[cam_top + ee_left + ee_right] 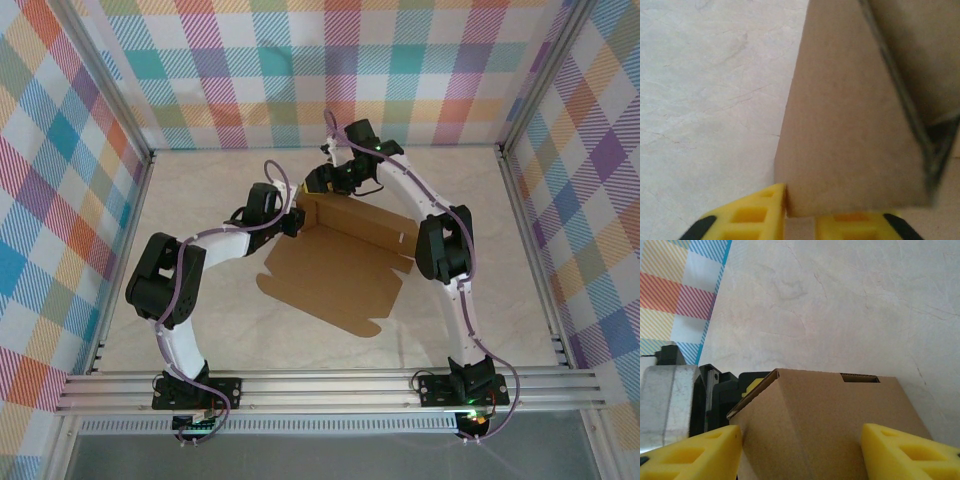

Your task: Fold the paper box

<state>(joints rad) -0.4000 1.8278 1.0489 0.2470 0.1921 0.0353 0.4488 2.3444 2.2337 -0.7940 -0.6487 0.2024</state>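
The paper box [335, 278] is a brown cardboard sheet lying mid-table, its back wall [362, 228] folded upright. My left gripper [296, 222] is at that wall's left end. In the left wrist view its yellow fingers [747, 216] stand a narrow gap apart, the gripper [800, 216] at the lower corner of a raised flap [850, 125]. My right gripper [318, 186] comes from behind the same corner. Its gripper [801, 445] stands open and wide, one finger on each side of the folded cardboard [825, 410].
Checked walls and aluminium posts enclose the table [200, 200]. A rail frame [330, 385] runs along the near edge by the arm bases. The left arm's black body [722, 390] sits close behind the cardboard in the right wrist view.
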